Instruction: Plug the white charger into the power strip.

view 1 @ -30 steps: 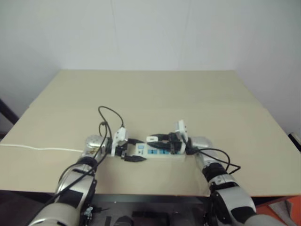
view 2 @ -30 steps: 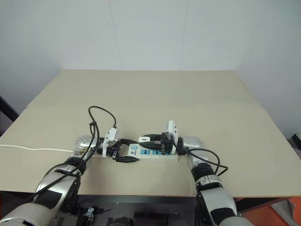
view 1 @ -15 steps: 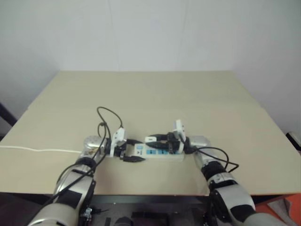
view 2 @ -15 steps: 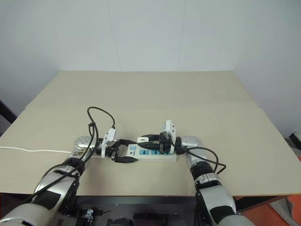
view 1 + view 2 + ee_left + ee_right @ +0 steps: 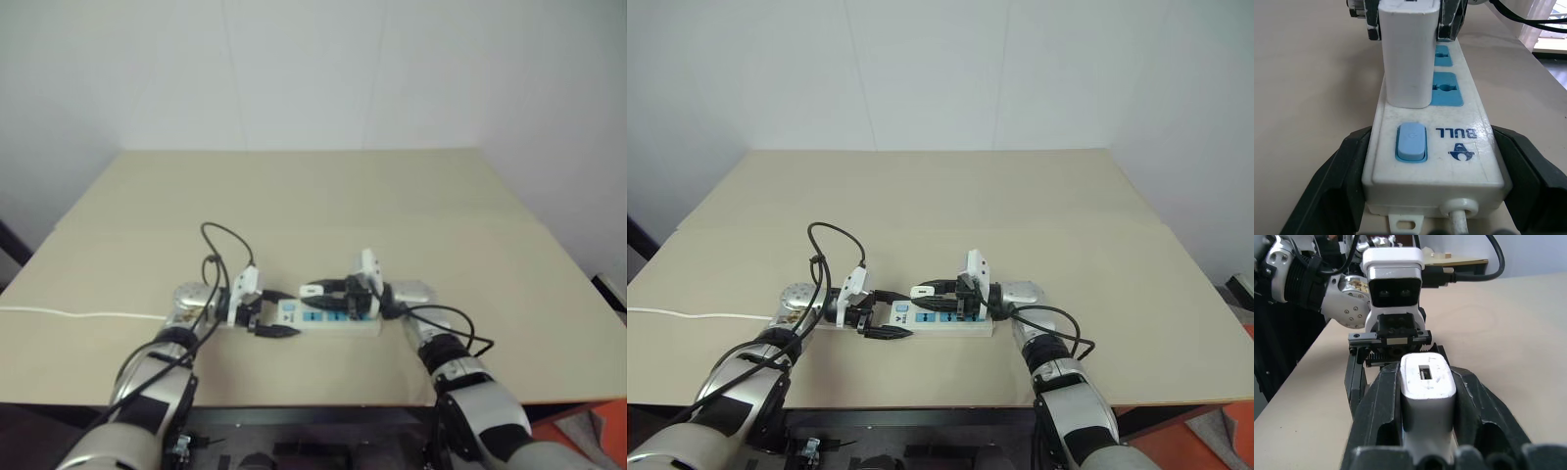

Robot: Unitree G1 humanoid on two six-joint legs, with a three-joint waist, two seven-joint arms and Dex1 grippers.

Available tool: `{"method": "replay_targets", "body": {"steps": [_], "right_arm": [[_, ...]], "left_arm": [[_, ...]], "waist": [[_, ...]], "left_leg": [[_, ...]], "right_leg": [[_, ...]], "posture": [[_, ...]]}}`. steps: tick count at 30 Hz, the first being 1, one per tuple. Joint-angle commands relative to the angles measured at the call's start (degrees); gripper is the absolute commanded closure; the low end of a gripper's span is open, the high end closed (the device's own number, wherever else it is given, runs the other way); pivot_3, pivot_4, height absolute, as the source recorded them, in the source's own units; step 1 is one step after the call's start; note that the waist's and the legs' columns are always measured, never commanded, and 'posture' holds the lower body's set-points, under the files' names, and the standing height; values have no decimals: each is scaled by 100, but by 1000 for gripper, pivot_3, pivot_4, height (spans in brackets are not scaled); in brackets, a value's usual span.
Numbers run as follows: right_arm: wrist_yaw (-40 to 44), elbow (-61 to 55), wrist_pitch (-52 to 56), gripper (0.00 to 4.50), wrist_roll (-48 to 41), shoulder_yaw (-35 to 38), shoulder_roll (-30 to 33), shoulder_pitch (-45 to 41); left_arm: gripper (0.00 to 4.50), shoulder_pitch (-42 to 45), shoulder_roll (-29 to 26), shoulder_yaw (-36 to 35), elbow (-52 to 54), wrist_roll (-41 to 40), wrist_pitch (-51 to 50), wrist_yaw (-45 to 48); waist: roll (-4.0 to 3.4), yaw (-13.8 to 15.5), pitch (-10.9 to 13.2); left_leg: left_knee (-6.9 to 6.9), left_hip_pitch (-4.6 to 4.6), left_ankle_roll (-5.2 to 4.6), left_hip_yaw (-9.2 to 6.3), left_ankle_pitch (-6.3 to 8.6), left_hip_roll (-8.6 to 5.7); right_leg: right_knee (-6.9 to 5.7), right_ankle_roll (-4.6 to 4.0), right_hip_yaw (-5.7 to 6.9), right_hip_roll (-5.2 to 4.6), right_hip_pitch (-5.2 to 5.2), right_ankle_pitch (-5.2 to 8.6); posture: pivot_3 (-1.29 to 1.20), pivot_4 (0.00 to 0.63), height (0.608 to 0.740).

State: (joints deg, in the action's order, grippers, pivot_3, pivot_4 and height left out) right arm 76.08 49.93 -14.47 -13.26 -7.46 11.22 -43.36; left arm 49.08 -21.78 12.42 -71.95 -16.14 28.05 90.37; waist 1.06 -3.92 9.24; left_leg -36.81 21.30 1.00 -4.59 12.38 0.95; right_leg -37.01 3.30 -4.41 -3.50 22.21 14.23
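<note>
The power strip (image 5: 333, 319) lies near the table's front edge, a long white bar with blue sockets and a blue switch (image 5: 1411, 142). My left gripper (image 5: 1432, 161) is shut on its switch end, one black finger (image 5: 1337, 181) on each long side. The white charger (image 5: 1409, 54) stands upright in the socket beside the switch. My right gripper (image 5: 1425, 369) comes in level from the other side and is shut on the white charger (image 5: 1427, 391). Its fingers (image 5: 1378, 406) press both flanks. The two grippers face each other over the strip.
The beige table (image 5: 392, 196) stretches wide and bare beyond the strip. A thin white cord (image 5: 78, 313) runs off to the left edge. Black cables (image 5: 230, 245) loop up from both wrists.
</note>
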Motion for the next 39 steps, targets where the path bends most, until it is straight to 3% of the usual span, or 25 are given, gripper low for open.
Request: {"method": "replay_targets", "body": {"steps": [1,5,7,9,11,13,21,26,31,35,39], "right_arm": [[-220,493,108,1763,523,-222,144,384],[-249,462,-49,330,526,-204,145,428],[-211,452,-96,22,504,-195,156,437],[-219,451,-130,22,498,-183,167,444],[-245,462,-144,0,502,-177,172,440],[-256,465,-147,0,501,-175,175,439],[-189,316,-148,0,363,-82,213,428],[404,-522,-275,0,-164,262,508,580],[970,-1409,-362,0,-642,642,1190,750],[1213,-2084,-269,0,-744,941,2207,913],[1319,-2696,385,0,-921,1272,3334,1223]], "left_arm": [[1188,-40,-8,140,84,80,61,213],[1188,-42,-20,135,79,84,64,213],[1188,-32,-32,186,77,107,14,213],[1188,-8,-50,266,69,157,-48,213],[466,38,-59,251,21,275,-74,213],[51,85,-14,124,25,176,-189,213],[51,79,-136,58,403,-399,-73,213],[51,-75,-840,478,1428,-1503,-654,213],[51,-183,-1885,1106,2662,-2484,-1094,213],[51,-277,-2678,1361,2872,-2561,-868,213],[51,-679,-3079,911,3059,-2794,-791,213]], "waist": [[22,0,-16],[39,1,-26],[40,1,-27],[41,2,-28],[43,2,-30],[44,5,-31],[46,9,-32],[45,5,-25],[32,18,45],[7,25,102],[-29,30,145]], "left_leg": [[1,-2,0,0,0,1],[1,-3,0,0,0,2],[1,-3,0,-1,0,2],[2,-3,0,-1,1,2],[2,-3,0,-1,1,2],[2,-4,1,-1,1,1],[2,-6,1,-1,1,2],[2,4,3,-2,2,3],[3,17,7,-3,5,3],[-1,79,7,-2,4,2],[0,106,6,0,4,1]], "right_leg": [[0,0,0,1,-2,1],[2,0,0,1,-5,1],[2,0,1,1,-5,1],[2,-1,1,1,-5,1],[2,-1,1,1,-5,1],[3,-1,1,1,-6,1],[4,0,1,1,-8,2],[5,0,1,0,-1,2],[9,1,1,-2,10,2],[-1,-1,-1,-2,75,0],[-5,-40,-2,-2,108,-12]], "posture": [[0,150,740],[0,150,740],[0,150,740],[0,150,740],[0,150,740],[0,150,740],[0,150,740],[0,150,740],[0,150,740],[0,150,740],[0,150,740]]}}
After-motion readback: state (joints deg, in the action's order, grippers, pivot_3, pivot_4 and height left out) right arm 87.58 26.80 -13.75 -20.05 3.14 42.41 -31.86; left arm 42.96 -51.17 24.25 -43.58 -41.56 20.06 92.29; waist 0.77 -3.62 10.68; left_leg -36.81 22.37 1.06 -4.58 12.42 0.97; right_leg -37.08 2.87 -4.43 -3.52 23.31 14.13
